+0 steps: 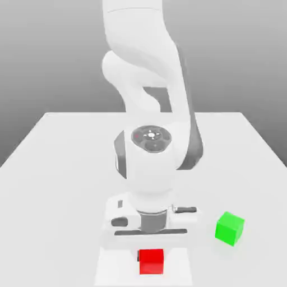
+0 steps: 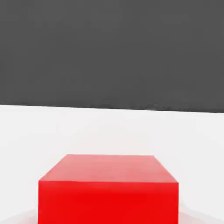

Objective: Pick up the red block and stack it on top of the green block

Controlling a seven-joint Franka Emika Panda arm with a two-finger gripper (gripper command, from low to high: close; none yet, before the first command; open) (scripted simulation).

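I am clenching my tool [image 1: 151,253] on the red block [image 1: 151,262], down on the surface [image 1: 56,185]; lifting and stacking onto green block [image 1: 230,227] remaining.

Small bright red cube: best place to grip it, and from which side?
Grip the small bright red cube across two opposite vertical faces, coming straight down from above. It sits flat on the white table with flat parallel sides, and the small bright green cube stands well apart, so nothing blocks the sides.
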